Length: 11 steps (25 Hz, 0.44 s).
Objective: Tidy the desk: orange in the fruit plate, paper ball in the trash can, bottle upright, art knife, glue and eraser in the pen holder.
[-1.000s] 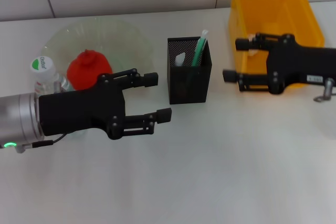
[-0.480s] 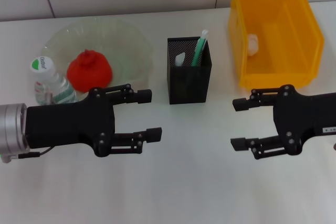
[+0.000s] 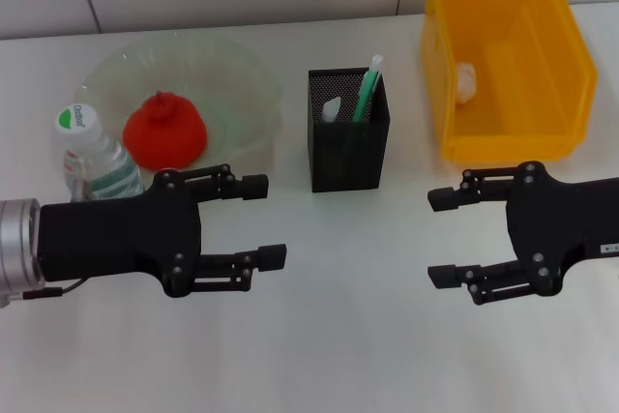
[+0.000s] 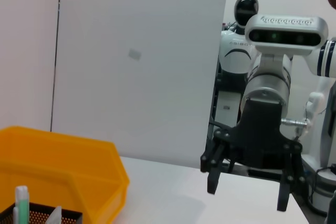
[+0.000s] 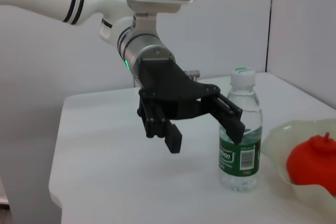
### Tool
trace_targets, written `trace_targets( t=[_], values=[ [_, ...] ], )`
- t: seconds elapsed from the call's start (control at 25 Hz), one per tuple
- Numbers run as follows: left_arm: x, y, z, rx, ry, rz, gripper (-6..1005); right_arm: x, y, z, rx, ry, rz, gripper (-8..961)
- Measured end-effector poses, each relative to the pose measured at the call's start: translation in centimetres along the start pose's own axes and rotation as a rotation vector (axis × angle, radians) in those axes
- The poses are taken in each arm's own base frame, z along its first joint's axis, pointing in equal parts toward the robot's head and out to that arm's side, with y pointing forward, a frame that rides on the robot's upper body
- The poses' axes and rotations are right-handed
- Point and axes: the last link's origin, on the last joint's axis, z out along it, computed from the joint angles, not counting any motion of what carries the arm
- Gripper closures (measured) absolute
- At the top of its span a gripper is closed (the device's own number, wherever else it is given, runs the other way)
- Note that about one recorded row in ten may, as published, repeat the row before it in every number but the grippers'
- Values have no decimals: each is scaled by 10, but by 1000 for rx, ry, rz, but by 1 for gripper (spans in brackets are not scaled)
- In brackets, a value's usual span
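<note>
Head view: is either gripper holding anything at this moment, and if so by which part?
Nothing is held. The left gripper and right gripper are both open and empty above the table.

Black mesh pen holder point(image 3: 349, 132), glossy yellow plastic bin point(image 3: 507, 55)

Right end effector point(image 3: 445, 236) pulled back from yellow bin point(image 3: 571, 65) toward robot; left end effector point(image 3: 263, 221) retreated, uncovering bottle point(image 3: 92, 162).

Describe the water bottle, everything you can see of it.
The water bottle is small, clear plastic, with a white cap bearing a green patch and a green and white label round its lower body. It stands upright on the white table, capped, beside the glass fruit plate. The open left gripper hovers nearby without touching it.
</note>
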Motion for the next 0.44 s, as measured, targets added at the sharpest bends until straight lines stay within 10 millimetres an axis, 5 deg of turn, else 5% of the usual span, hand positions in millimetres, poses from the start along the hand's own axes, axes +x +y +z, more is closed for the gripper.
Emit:
trace_targets(
  t=[0.44],
  values=[
    [-2,1,1,-9,-16,-4,216,-1,1,1,-4,-20,-9,183]
  ],
)
